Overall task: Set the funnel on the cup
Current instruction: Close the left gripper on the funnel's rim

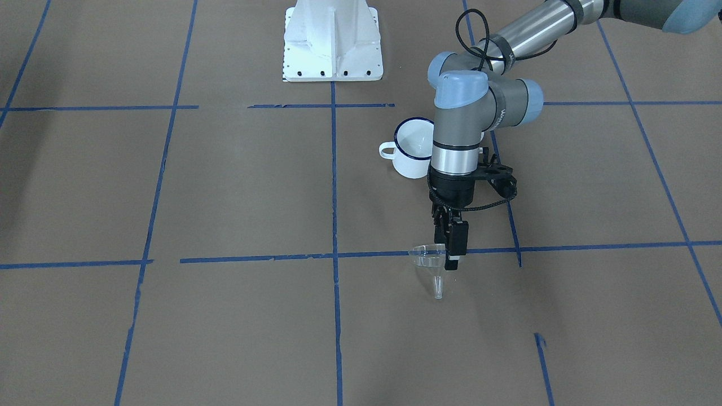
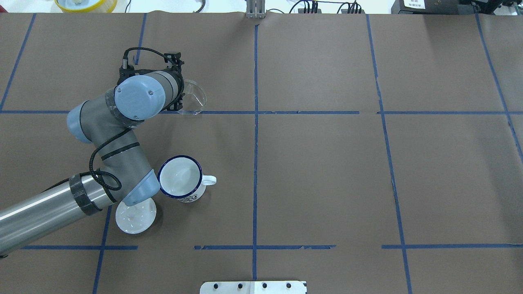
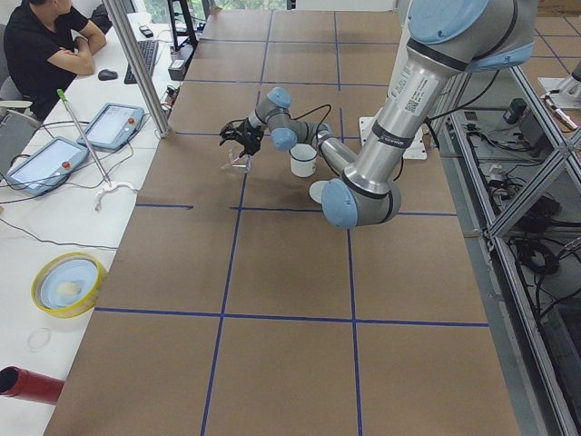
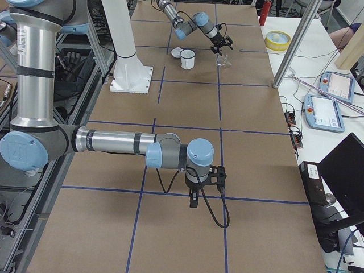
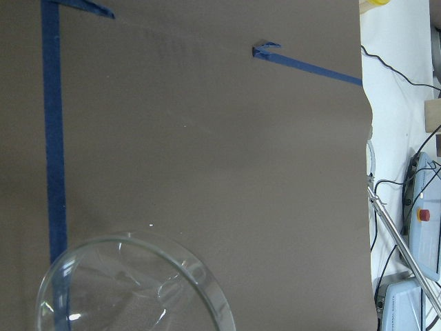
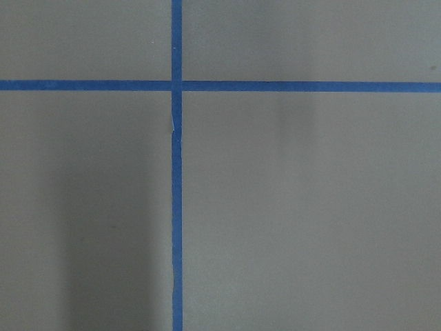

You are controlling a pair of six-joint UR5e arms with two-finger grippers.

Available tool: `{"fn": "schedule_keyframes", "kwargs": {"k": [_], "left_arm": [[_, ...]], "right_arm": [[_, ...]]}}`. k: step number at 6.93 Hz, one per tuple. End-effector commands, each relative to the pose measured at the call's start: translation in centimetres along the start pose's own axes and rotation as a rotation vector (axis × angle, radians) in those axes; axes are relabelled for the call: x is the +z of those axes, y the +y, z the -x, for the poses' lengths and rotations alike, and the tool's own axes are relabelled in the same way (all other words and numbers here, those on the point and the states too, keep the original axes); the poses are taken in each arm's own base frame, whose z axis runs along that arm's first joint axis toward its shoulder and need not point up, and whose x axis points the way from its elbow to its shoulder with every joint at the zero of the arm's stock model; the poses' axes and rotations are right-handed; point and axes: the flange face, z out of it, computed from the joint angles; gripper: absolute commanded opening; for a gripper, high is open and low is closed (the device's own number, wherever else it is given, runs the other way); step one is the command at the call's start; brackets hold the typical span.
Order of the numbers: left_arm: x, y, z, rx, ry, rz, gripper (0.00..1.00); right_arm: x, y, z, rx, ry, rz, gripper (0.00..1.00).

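**A:** Front-facing view: what stage is shown?

**B:** The left tool [image 1: 451,256] is still open at the rim of the funnel [image 1: 427,262], spout down over the table [image 1: 225,197]. The cup [image 1: 410,149] stands well apart, nearer the robot and partly behind the wrist. I judge the grasp still to be made, with the carry and the seating on the cup left to do. I cannot tell whether the spout clears the table.

**A:** Overhead view?

**B:** The wrist covers the tool, and only part of the funnel's clear mouth shows beside it. The cup is upright and empty. A white lid [image 2: 135,217] lies just beside it, partly under the arm.

**A:** Side views?

**B:** From the left end, the funnel is a faint glint. From the right end, the right tool [image 4: 193,200] hangs over the table far from both things. It is open.

**A:** Wrist views?

**B:** On the left, the bottom edge cuts off the funnel's mouth, and no fingers show. On the right, only table and blue tape [image 6: 177,207] show.
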Motion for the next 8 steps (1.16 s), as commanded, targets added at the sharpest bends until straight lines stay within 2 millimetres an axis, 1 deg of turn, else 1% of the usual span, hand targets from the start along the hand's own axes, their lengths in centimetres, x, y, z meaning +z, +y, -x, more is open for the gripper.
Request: {"fn": "schedule_keyframes", "kwargs": {"k": [1,2,3,4,5,6,7,8], "left_arm": [[0.9,-0.2,0.2,0.011,0.028,0.021,0.79],[0.9,-0.1,0.3,0.011,0.026,0.021,0.73],[1.0,-0.3,0.4,0.011,0.025,0.018,0.62],[0.9,-0.1,0.4,0.011,0.025,0.022,0.55],[1.1,-0.2,1.1,0.015,0.017,0.018,0.55],[1.0,0.1,1.4,0.019,0.014,0.024,0.54],[0.8,0.1,1.3,0.02,0.016,0.027,0.47],[0.7,0.2,1.2,0.021,0.017,0.028,0.33]], "right_arm": [[0.0,0.0,0.0,0.0,0.0,0.0,1.0],[0.0,0.0,0.0,0.0,0.0,0.0,1.0],[0.1,0.0,0.0,0.001,0.0,0.001,1.0],[0.0,0.0,0.0,0.0,0.0,0.0,1.0],[0.0,0.0,0.0,0.0,0.0,0.0,1.0],[0.0,0.0,0.0,0.0,0.0,0.0,1.0],[0.1,0.0,0.0,0.001,0.0,0.001,1.0],[0.0,0.0,0.0,0.0,0.0,0.0,1.0]]}}
